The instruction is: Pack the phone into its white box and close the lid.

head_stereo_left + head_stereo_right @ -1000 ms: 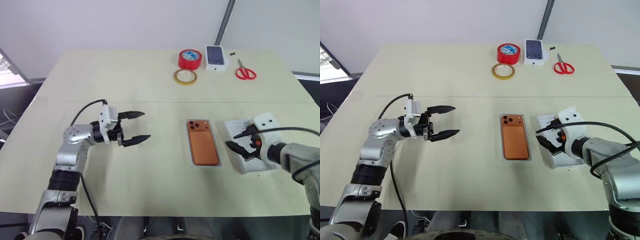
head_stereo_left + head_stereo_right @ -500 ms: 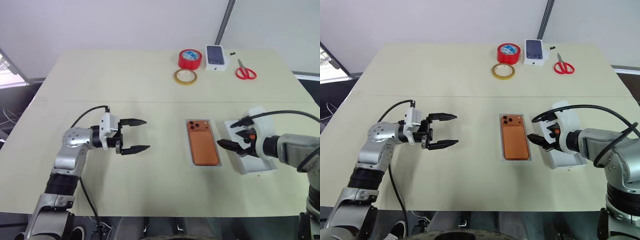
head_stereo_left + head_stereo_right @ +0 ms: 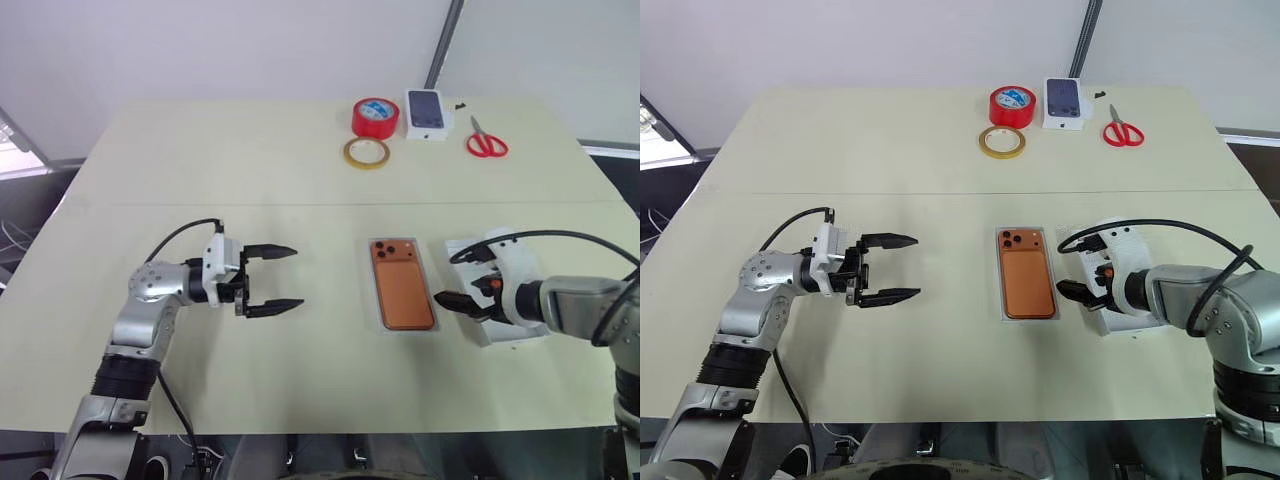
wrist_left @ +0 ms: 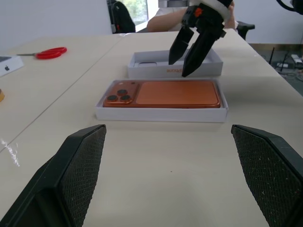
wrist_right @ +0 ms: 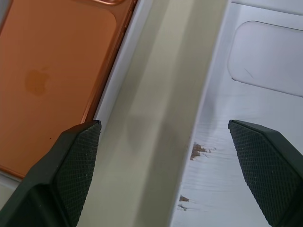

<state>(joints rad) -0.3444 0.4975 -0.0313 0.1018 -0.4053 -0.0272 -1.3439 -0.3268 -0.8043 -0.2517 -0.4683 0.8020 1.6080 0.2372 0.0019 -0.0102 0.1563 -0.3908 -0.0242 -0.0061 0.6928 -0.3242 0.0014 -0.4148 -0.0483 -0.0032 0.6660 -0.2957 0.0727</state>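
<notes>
The phone (image 3: 402,290) lies camera-side up in the white box (image 3: 376,300) on the table (image 3: 250,170). Just to its right, the right gripper (image 3: 462,286) hangs released over the near wall of the upturned lid (image 3: 510,335), holding nothing. The left gripper (image 3: 278,277), fingers spread and empty, points toward the phone from well apart on the left.

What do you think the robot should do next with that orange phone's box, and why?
Probably lower the right gripper onto the lid's near wall and close on it. The phone already lies in the white box, the lid sits open side up beside it, and the open fingers straddle that wall.
</notes>
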